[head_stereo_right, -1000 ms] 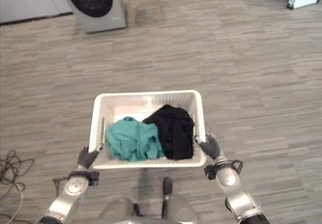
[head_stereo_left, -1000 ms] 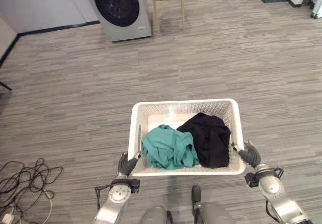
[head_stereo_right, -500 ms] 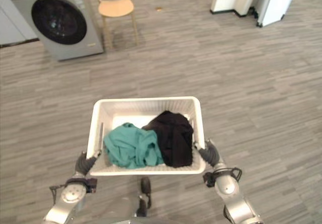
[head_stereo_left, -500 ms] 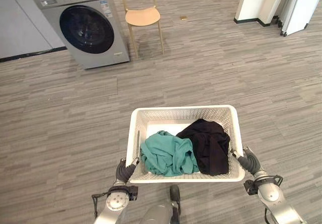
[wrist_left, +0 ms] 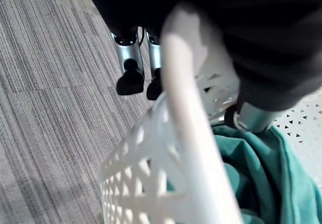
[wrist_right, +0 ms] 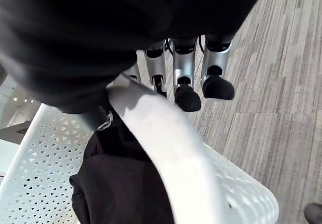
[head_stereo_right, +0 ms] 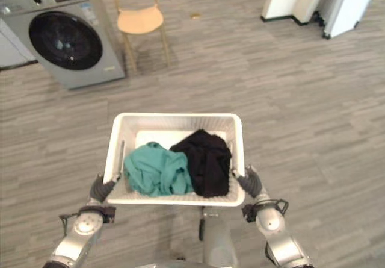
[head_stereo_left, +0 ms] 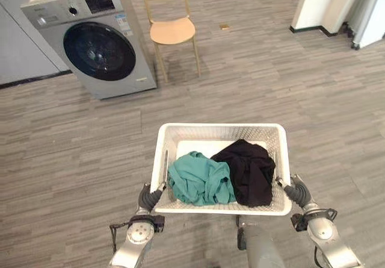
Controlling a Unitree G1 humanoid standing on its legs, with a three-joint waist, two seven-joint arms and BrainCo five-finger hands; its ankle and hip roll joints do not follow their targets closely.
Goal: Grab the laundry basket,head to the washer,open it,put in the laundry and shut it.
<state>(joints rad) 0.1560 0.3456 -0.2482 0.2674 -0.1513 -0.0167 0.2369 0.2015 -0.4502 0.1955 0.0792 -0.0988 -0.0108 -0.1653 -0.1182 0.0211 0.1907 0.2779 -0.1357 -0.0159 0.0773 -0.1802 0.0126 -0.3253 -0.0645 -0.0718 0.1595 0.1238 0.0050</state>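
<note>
Left eye view shows the basket [head_stereo_left: 220,132] carried above the wood-look floor [head_stereo_left: 313,87], a robot hand at each short side. The left robot hand [head_stereo_left: 150,197] has its fingers hooked over the basket's left rim; the left wrist view shows them curled down the outside of the wall with the thumb inside, by the teal cloth [head_stereo_left: 201,180]. The right robot hand [head_stereo_left: 296,191] clasps the right rim the same way; in the right wrist view its fingers [wrist_right: 184,78] curve over the outside of the rim, thumb inside next to the black cloth [head_stereo_left: 249,169]. Both cloths lie bunched in the basket, touching, teal on the left, black on the right. The washer [head_stereo_left: 90,39] stands well ahead to the left, its round door shut. A chair [head_stereo_left: 171,22] stands just beside it on the right.
</note>
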